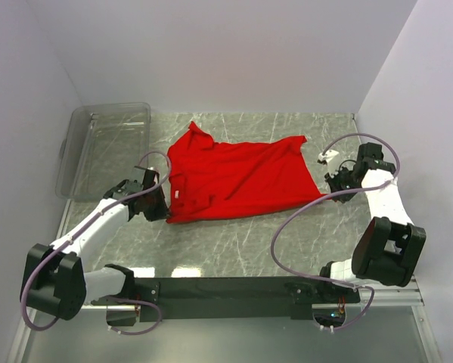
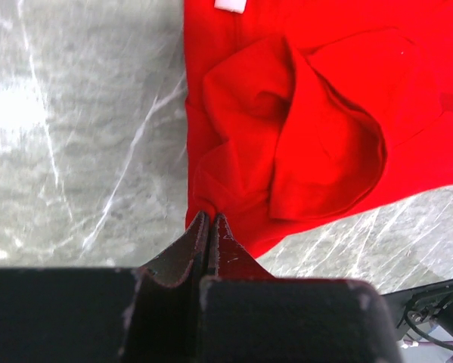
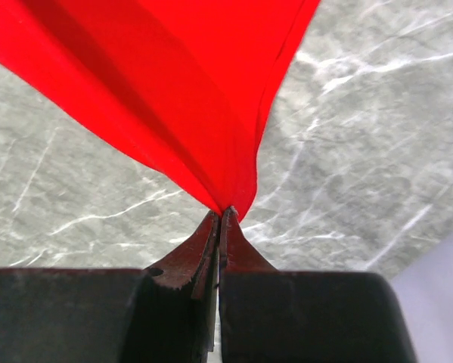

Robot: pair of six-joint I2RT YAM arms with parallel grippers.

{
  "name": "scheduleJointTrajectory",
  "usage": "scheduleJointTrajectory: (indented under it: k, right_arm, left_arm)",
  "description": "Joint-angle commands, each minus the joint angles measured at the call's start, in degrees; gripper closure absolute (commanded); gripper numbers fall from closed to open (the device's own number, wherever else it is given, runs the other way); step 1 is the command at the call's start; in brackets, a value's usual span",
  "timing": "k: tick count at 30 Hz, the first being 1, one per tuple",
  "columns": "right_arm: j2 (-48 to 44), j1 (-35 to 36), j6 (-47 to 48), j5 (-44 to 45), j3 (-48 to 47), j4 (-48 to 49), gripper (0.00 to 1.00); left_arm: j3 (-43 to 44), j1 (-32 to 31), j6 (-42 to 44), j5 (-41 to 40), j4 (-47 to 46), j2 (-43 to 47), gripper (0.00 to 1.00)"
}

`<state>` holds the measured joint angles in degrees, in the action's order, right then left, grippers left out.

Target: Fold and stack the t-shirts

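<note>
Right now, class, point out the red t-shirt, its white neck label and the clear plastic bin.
red t-shirt (image 1: 241, 178), top view, middle of the cloth.
white neck label (image 2: 231, 4), left wrist view, its visible strip.
clear plastic bin (image 1: 109, 147), top view, its bare floor.

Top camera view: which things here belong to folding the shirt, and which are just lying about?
Part of the job:
- red t-shirt
- left end effector, shut on the shirt's edge
- right end effector, shut on a pinch of the shirt

Just lying about:
- clear plastic bin, at the table's far left
</note>
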<state>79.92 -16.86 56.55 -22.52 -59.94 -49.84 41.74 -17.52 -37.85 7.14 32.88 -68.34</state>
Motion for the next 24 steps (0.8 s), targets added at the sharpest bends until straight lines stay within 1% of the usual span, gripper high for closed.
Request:
scheduleJointTrajectory:
  k: [1,5,9,14,16,17,19,20,21,24]
  right_arm:
    - [-0.2,-0.8,0.31,-1.74,-1.23,-2.81,1.0]
    - [1.11,-1.15,-1.88,0.54,-0.27,-0.7,1.0]
    - [1.12,-3.0,-1.01,1.78,1.05,-0.95,1.0]
    - [2.52,-3.53,-0.57,2.22,5.09,0.45,1.0]
    - [3.66,-3.53,-1.01,1.43,5.45,0.98,1.0]
    - [4.71,-3.53,-1.27,1.08,5.45,0.89,1.0]
    - [5.33,-3.53,-1.18,0.38,5.63,0.8,1.0]
    - [5.51,-3.53,-1.01,0.2,5.8,0.89,1.0]
    - [5.6,-3.44,-0.83,-0.15,5.71,0.89,1.0]
    - [5.86,-3.44,-0.74,-1.47,5.28,0.54,1.0]
  left_arm:
    - [-0.69,-0.24,-1.88,-1.6,1.83,2.68,0.99]
    - [0.1,-0.24,-3.37,-1.69,4.37,1.72,0.99]
    - [-0.16,-0.24,-5.48,-0.2,6.4,2.42,0.99]
    - [-3.15,-1.2,-8.47,2.18,5.35,1.54,0.99]
    - [-2.63,-1.55,-8.91,1.92,5.44,-0.73,0.89]
    - [-2.19,-1.55,-9.0,1.83,5.61,-1.62,0.8]
    - [-1.05,-1.82,-9.0,1.48,6.4,-3.37,0.68]
    - [-0.61,-2.17,-9.09,0.35,6.66,-3.38,0.61]
    - [-0.26,-2.26,-9.26,-0.27,7.02,-3.12,0.52]
    - [1.24,-2.26,-9.97,-2.99,7.63,0.39,0.38]
